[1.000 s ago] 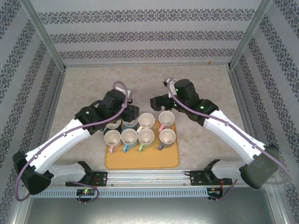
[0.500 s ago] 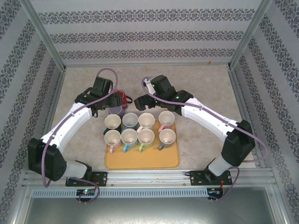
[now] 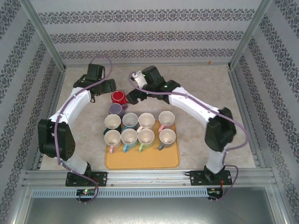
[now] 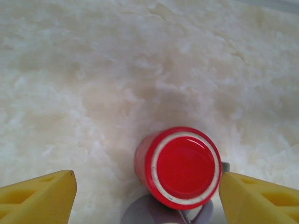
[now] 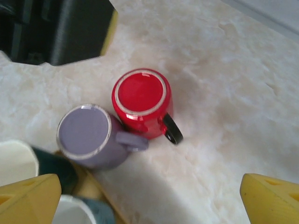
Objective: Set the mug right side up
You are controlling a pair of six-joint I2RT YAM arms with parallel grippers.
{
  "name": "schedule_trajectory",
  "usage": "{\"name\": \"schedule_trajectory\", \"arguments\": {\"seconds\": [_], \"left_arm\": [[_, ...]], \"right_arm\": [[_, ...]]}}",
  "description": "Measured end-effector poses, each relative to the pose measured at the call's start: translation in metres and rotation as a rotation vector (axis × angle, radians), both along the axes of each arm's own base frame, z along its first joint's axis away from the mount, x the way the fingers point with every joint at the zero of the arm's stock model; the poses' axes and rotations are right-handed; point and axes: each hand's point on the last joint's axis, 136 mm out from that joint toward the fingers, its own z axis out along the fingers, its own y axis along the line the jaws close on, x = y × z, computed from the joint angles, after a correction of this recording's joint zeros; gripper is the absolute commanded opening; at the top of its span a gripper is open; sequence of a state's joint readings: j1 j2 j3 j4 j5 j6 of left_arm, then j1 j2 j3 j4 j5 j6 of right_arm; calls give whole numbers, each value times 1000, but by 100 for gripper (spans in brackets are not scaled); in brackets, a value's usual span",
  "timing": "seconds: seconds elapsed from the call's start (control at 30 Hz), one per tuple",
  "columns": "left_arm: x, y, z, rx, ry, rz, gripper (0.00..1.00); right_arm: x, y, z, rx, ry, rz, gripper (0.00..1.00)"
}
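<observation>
Table (image 3: 201,84) — two mugs (image 3: 118,97) inverted, eight upright on tray (image 3: 140,161)

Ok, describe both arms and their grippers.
The left arm and right arm have white link shells with black joints. A purple cable runs along each. The left gripper and right gripper are black, with yellow wedge-shaped fingers.

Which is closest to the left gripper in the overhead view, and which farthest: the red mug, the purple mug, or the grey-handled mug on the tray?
1. red mug, on the table beside the left gripper.
2. purple mug, next to it, by the tray's far left corner.
3. grey-handled mug, in the tray's near right corner.
</observation>
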State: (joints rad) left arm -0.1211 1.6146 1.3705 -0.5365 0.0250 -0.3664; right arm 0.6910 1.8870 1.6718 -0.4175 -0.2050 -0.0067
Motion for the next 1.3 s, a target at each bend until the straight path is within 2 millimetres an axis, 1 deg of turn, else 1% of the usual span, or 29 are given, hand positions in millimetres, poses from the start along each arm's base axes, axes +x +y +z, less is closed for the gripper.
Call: {"name": "schedule_trajectory", "arguments": {"seconds": [0.1,0.2,0.27,0.37,0.47,0.53,0.6,0.7,0.83,1.07,1.23,1.3], "left_arm": [[2,22,-2,-50,6,80,79],[2,37,-6,-89,15,151,79],[-1,43,-14,-118,30,185,79],[-10,51,-31,-148,73,230,79],[-17,55,-44,-177,100,264,78],[-20,57,-49,-192,107,282,77],[-22,57,-49,-201,104,290,77],[-20,57,-44,-214,81,301,77],[-17,57,-40,-224,60,307,77],[-18,56,-43,-232,65,312,77],[-18,56,-43,-232,63,312,77],[-18,56,-42,-233,62,312,77]], "right_arm": [[18,26,-20,14,34,38,98],[34,50,-36,20,51,63,98],[44,66,-44,16,52,71,98],[59,89,-56,10,33,70,98],[73,105,-72,-4,25,58,98],[76,111,-84,-15,30,57,98],[78,115,-94,-33,34,53,98],[82,117,-108,-73,26,33,98],[83,112,-122,-135,19,1,97],[87,103,-123,-175,13,-41,84],[99,89,-123,-159,37,-89,83],[108,80,-123,-150,46,-118,83]]}}
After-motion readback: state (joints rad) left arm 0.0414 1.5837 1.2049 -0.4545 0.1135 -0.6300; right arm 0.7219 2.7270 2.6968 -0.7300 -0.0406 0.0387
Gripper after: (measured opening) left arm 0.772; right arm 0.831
